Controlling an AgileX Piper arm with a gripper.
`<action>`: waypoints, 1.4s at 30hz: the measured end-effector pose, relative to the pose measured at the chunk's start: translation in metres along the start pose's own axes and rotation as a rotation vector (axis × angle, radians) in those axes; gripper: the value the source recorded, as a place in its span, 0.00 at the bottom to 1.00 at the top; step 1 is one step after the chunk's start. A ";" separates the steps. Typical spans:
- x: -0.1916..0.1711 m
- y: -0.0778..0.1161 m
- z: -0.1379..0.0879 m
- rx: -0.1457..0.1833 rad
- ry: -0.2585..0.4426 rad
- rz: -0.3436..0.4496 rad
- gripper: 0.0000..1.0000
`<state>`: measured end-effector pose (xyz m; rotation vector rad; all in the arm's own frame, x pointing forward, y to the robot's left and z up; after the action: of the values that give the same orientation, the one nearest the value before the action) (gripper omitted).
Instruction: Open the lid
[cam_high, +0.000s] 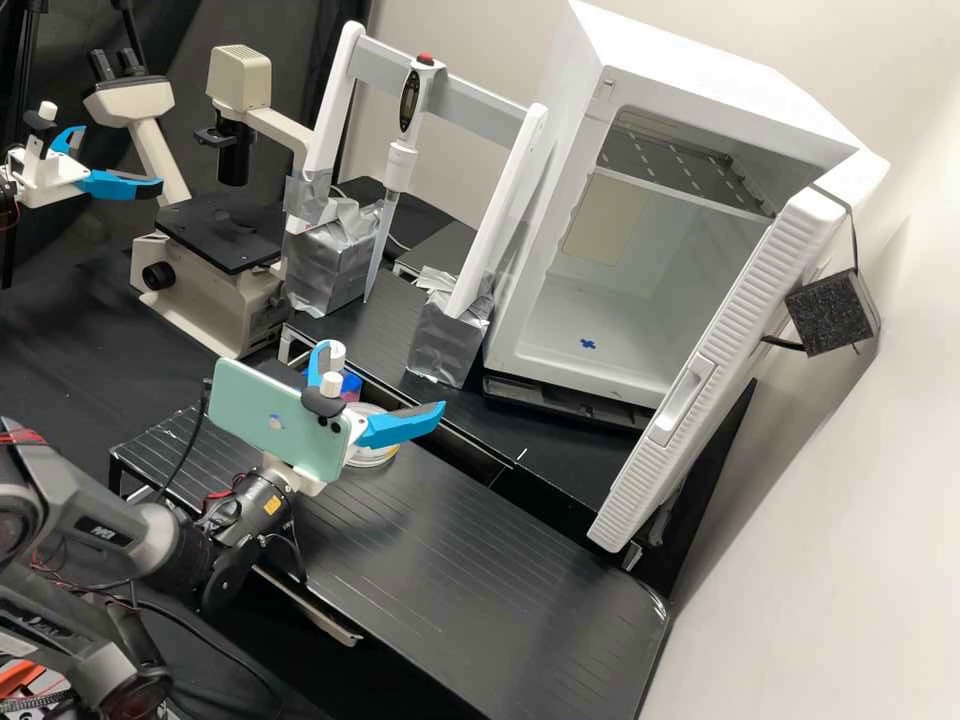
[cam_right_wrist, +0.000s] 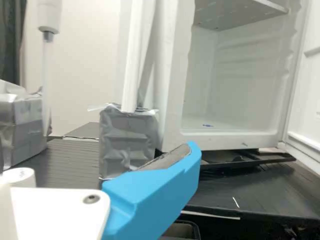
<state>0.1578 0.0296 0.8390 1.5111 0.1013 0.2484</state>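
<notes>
- Tool (cam_high: 382, 376), above the middle of the near counter (cam_high: 480, 570): two blue fingers spread well apart. Wrist view: a blue finger with a grey pad (cam_right_wrist: 166, 158) on its inner face.
- Round container (cam_high: 378, 457), pale and low, sat toward the far edge of the near counter, part hidden by the tool. Whether its lid was on, could not tell.
- Small pink-and-blue item (cam_high: 351, 386) just by the round container, mostly covered; kind unclear.
- Pale green phone (cam_high: 280, 415) mounted on the arm, just behind the fingers, tilted.
- Far side, middle: white frame (cam_high: 332, 110) with a grey crossbar (cam_high: 470, 95). Its legs stood in silver-taped blocks, one left (cam_high: 330, 262), one right (cam_high: 447, 340).
- Pipette (cam_high: 402, 165) hung near upright on the crossbar, tip down, between the two blocks.
- Far right: white cabinet (cam_high: 590, 365), door (cam_high: 700, 370) swung open toward the near side. Grey shelf (cam_high: 690, 170) high inside; small blue mark (cam_high: 588, 344) on the cabinet floor.
- Black block (cam_high: 832, 312) at the door's outer side, with a dark strap.
- Far left: cream microscope (cam_high: 215, 300), black stage (cam_high: 225, 235) level beneath the dark lens tube.
</notes>
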 end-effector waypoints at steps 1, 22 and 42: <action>-0.001 0.001 0.001 -0.001 -0.001 -0.005 1.00; -0.006 -0.009 0.020 0.027 -0.057 -0.169 1.00; -0.004 -0.014 0.028 0.032 -0.087 -0.204 1.00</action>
<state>0.1614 0.0009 0.8260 1.5291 0.1898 0.0174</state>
